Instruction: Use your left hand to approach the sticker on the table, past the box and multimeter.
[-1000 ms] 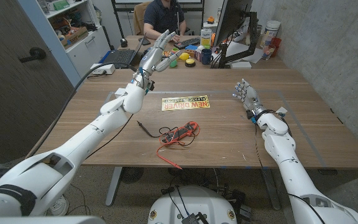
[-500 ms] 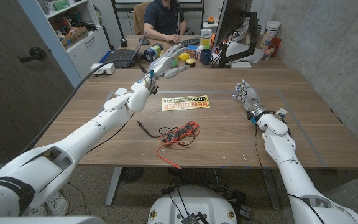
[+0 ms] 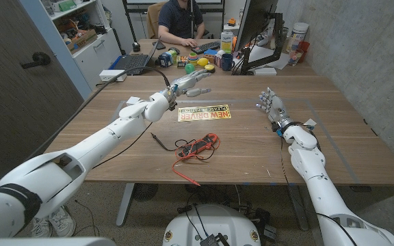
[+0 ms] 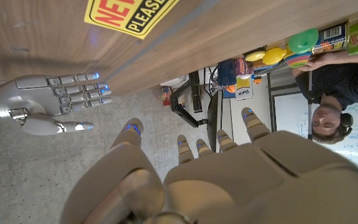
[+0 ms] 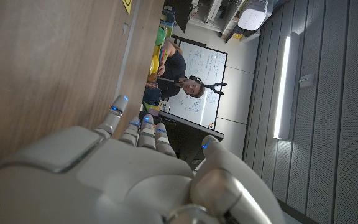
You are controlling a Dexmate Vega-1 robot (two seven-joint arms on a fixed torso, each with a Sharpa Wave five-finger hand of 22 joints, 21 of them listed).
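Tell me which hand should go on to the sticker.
The left hand: it hangs open just beyond the sticker, already past the multimeter. The right hand stands off to the sticker's other side, open.

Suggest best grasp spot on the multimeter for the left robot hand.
Probably the multimeter red body's long sides, taken from above. It lies flat on the table, with leads tangled on its left, so approaching from the right end looks cleaner. The left robot hand is open.
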